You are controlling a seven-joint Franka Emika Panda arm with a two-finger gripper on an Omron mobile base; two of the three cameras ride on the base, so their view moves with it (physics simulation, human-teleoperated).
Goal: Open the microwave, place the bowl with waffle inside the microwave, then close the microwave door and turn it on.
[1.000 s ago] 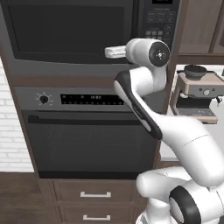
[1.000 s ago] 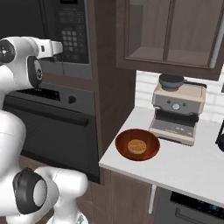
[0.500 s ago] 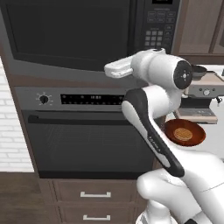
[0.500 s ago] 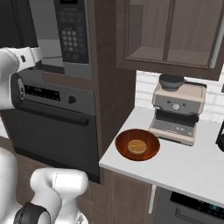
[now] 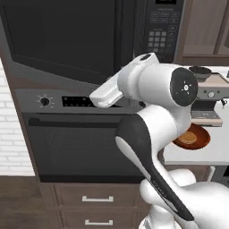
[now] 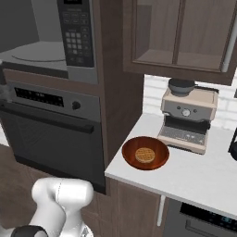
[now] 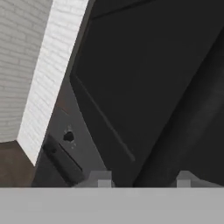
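A white brick wall (image 7: 30,65) stands at far left, beside the built-in column where the microwave door (image 5: 67,40), a dark glass panel, hangs ajar in front of the microwave (image 6: 46,37). From the right base view its grey cavity and round glass turntable (image 6: 34,58) are visible, with the keypad (image 6: 76,34) to their right. Below sits the knobbed oven (image 5: 76,138) with its long bar handle. The robot's hand (image 7: 142,177) points at the dark door glass, fingertips (image 7: 101,177) set apart with the door's dark handle between them. Farther right, on the white worktop (image 6: 194,173), the reddish-brown bowl (image 6: 145,152) holds the waffle (image 6: 144,155), just beside the grey coffee machine (image 6: 187,120).
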